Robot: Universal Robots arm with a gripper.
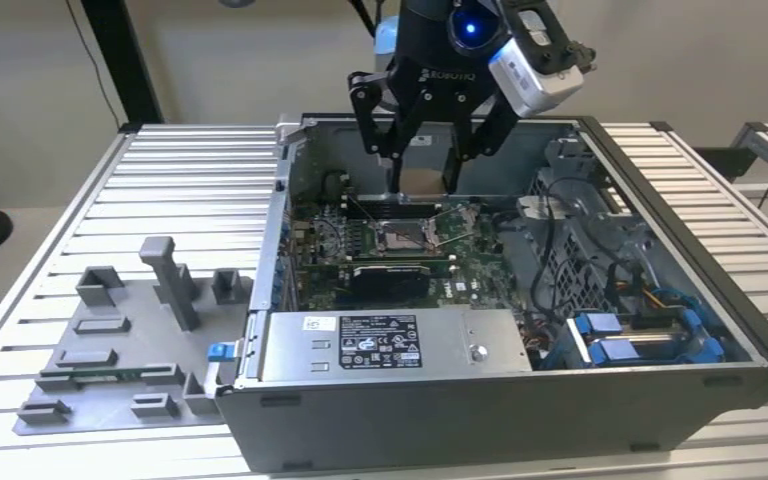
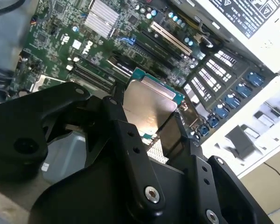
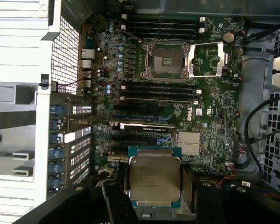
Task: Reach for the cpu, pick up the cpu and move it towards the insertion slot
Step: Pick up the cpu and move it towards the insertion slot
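The cpu (image 1: 420, 180), a small flat square chip with a silvery face, hangs in the air with my gripper (image 1: 422, 190) shut on its edges. It is held over the far part of the open computer case, above the green motherboard (image 1: 471, 262). Both wrist views show the cpu (image 3: 154, 176) (image 2: 147, 103) between my black fingers (image 3: 116, 193). The insertion slot (image 1: 402, 237), a silver-framed socket with a dark centre, lies open on the board well below and farther back than the chip. In the first wrist view the insertion slot (image 3: 165, 60) has its metal cover plate (image 3: 206, 59) swung aside.
The case walls (image 1: 277, 220) ring the board. A silver power supply box (image 1: 384, 345) fills the near side; cables (image 1: 558, 250) and blue drive brackets (image 1: 638, 338) sit toward the exterior view's right. A grey plastic tray (image 1: 97, 325) holding a green memory stick (image 1: 104, 376) lies on the slatted table at the exterior view's left.
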